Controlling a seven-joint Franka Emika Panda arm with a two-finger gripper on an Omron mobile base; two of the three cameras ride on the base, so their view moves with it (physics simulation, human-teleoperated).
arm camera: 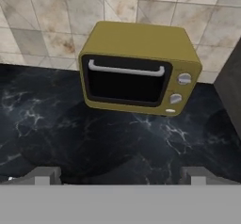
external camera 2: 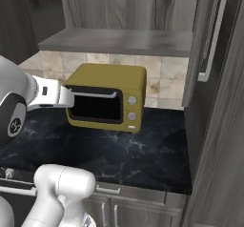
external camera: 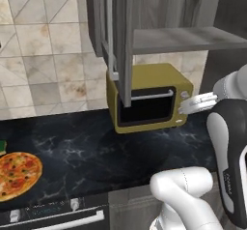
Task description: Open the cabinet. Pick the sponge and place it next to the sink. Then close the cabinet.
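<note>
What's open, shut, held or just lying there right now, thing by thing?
cabinet: both doors swung open, grey shelf bare as far as visible.
microwave: black door shut, standing on the counter.
pincer: open, holding nothing, facing the microwave.
pizza: lying flat on the counter.

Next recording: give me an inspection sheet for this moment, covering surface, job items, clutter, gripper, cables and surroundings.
Surface: black marbled counter, bare in front of the microwave.
Job's things: cabinet with doors swung open, grey shelf bare where visible; green sponge partly seen by the pizza.
Clutter: mustard-yellow microwave, door shut; pizza at the counter's left.
Gripper: gripper open, holding nothing, facing the microwave.
Cables: nothing seen.
Surroundings: beige tiled wall; oven controls below the counter edge.
</note>
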